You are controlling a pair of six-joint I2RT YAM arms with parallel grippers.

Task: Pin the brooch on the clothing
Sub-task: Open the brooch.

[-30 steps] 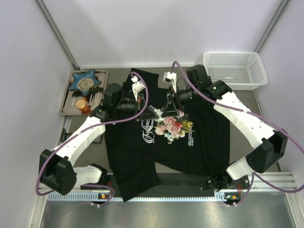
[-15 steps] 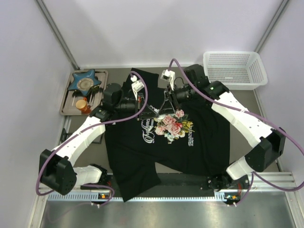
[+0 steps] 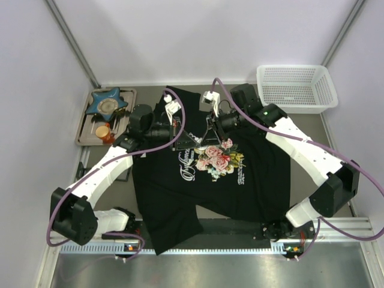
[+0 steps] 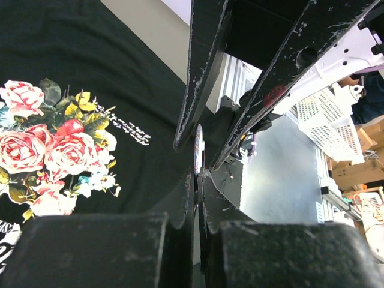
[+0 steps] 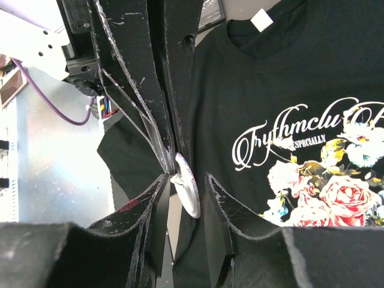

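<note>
The left gripper (image 4: 197, 180) is clamped on the small round pale pinkish brooch (image 5: 187, 191), holding it on edge over the black rose-print T-shirt (image 3: 240, 192), at eleven o'clock of the bouquet; the right gripper (image 5: 187, 177) straddles the disc, jaws parted, a gap either side

Brooch (image 5: 187, 192) over shirt (image 3: 252, 186) (apparently its chest); tray (image 3: 83, 133) lies left.

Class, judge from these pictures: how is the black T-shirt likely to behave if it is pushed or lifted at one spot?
The T-shirt is probably floppy: it lies flat with folds at its lower left, so a push would likely bunch it. It looks thin, so lifted it should drape.
</note>
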